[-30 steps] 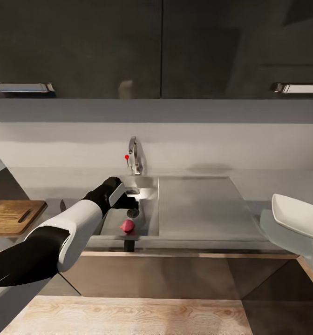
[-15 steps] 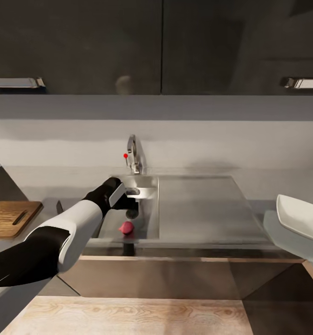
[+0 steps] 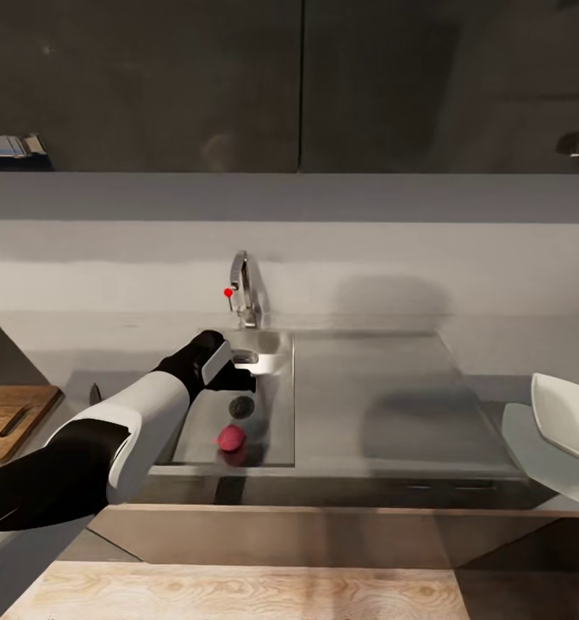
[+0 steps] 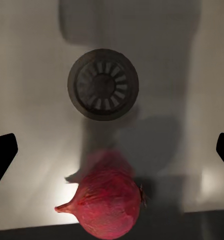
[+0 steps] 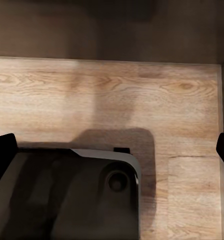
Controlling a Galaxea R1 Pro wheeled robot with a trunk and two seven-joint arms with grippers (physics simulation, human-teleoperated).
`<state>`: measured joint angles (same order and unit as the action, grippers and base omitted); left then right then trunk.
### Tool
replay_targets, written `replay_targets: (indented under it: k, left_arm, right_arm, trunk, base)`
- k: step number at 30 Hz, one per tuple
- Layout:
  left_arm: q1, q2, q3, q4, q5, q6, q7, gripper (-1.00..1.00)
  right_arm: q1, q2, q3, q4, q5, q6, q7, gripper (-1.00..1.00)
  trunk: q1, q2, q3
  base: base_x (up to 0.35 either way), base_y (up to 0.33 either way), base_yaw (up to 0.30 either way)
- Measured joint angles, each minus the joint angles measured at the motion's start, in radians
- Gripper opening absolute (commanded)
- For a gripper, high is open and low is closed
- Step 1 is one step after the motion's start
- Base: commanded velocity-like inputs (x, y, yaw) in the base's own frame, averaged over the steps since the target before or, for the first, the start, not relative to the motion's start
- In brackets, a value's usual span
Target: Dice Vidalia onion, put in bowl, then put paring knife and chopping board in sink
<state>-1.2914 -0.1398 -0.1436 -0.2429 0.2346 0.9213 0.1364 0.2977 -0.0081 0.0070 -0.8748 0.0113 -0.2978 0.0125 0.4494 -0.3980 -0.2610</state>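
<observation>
Vidalia onion (image 4: 108, 204): red-purple papery skin, rounded, one pointed tip; it lies on the floor of the sink (image 3: 202, 420) beside the round drain (image 4: 103, 84), its lower edge cut off in the left wrist view. Left end effector (image 3: 234, 368) hangs over the basin, fingers spread wide, nothing held. Right end effector (image 5: 112, 150): fingertips apart at frame edges over wood floor (image 5: 117, 95); chopping board (image 3: 9, 419), paring knife (image 3: 95, 393) and bowl (image 3: 570, 417) only partly visible on the surface (image 3: 531, 448).

Chopping board (image 3: 9, 420) and bowl (image 3: 572, 418) cut by frame edges, paring knife (image 3: 95, 393) mostly behind left arm
</observation>
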Motion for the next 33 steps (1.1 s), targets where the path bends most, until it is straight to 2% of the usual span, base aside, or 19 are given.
replay_targets:
  k: [9, 33]
  left_arm:
    - [0.029, 0.0, -0.001, 0.0, -0.001, -0.001, 0.0, 1.0]
    - [0.034, 0.01, -0.001, 0.0, -0.001, -0.002, 0.0, 1.0]
  right_arm:
    - [0.0, 0.0, 0.0, -0.001, 0.0, 0.0, 0.0, 1.0]
    - [0.0, 0.001, 0.0, 0.0, 0.0, 0.001, 0.0, 1.0]
  trunk:
    - [0.0, 0.0, -0.014]
    - [0.0, 0.0, -0.053]
  base:
    - [-0.049, -0.005, 0.0]
    - [-0.058, -0.003, 0.0]
